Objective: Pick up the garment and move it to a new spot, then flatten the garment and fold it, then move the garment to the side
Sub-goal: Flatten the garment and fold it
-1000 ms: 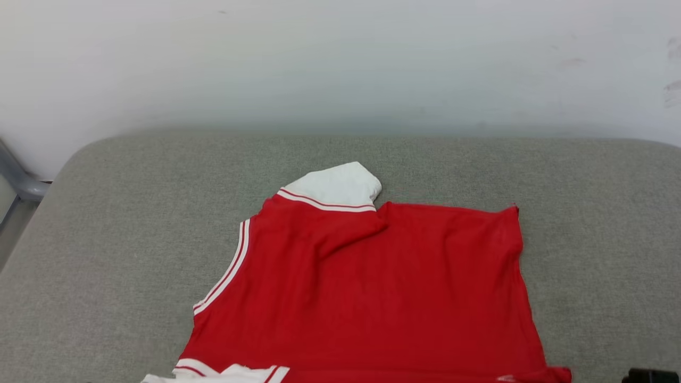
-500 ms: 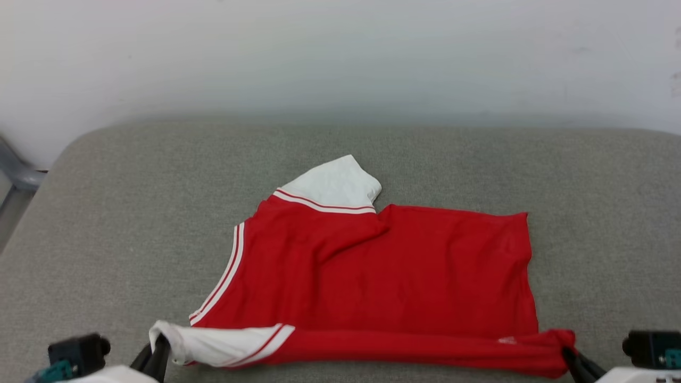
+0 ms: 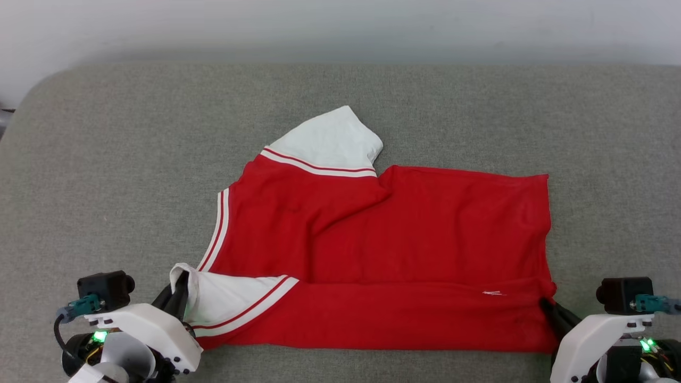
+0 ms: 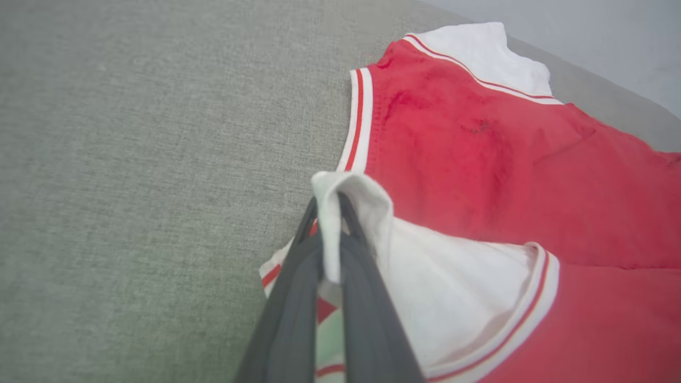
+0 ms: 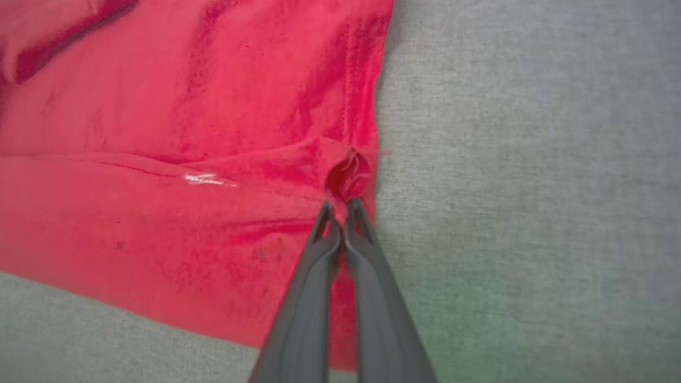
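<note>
Grey cushion (image 3: 106, 159): the shirt (image 3: 383, 239) is laid long axis left to right — near sleeve (image 3: 234, 295) is pinched in the closed left claw (image 3: 178, 290), near hem corner (image 3: 540, 295) in the closed right claw (image 3: 547, 307) — far edge straight ahead of both.

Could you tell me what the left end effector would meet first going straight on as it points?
The left end effector pinches the white short sleeve of the red jersey-style shirt; straight on, it would probably meet the shirt's striped trim, though depth is unclear.

The garment (image 3: 404, 234) was soft, matt red-and-white cloth; the grey padded surface (image 3: 106, 159) beneath was coarse, matt woven fabric.
</note>
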Controlling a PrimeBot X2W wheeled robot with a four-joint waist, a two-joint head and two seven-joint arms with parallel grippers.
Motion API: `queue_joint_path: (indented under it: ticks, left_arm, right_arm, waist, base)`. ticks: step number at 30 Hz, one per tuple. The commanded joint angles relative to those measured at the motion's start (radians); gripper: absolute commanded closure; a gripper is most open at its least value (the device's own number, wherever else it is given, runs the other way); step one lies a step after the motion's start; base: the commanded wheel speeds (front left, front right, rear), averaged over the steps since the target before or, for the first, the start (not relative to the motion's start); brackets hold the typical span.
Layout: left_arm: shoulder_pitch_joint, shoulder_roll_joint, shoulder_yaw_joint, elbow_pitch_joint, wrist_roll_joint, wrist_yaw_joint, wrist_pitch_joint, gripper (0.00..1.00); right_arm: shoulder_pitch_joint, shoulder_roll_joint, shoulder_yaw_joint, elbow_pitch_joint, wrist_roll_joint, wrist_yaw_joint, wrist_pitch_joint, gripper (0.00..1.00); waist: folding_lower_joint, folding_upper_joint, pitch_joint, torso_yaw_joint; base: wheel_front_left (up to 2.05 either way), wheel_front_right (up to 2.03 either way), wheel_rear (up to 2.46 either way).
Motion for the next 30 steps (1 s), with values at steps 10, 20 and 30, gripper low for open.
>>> queue_joint_path:
  ticks: [10, 20, 30]
  left_arm:
    - [-0.081, -0.044, -0.033, 0.154, -0.013, -0.053, 0.005, 0.0]
    - [-0.067, -0.004, -0.006, 0.216, -0.014, -0.035, -0.006, 0.0]
    - [-0.056, 0.093, 0.004, 0.153, -0.068, 0.014, 0.202, 0.0]
  right_arm:
    - [-0.064, -0.022, 0.053, 0.181, 0.041, -0.002, -0.114, 0.0]
    - [-0.02, 0.008, 0.03, 0.131, 0.024, -0.001, -0.385, 0.0]
    - [0.046, 0.064, -0.012, 0.052, -0.017, -0.001, -0.382, 0.0]
  waist:
    - [-0.0003, 0.0, 0.018, -0.001]
    - [-0.0003, 0.0, -0.101, -0.001]
    - [-0.0003, 0.0, -0.168, -0.012]
  base:
    - [0.0, 0.0, 0.0]
    - [0.0, 0.0, 0.0]
    - [0.0, 0.0, 0.0]
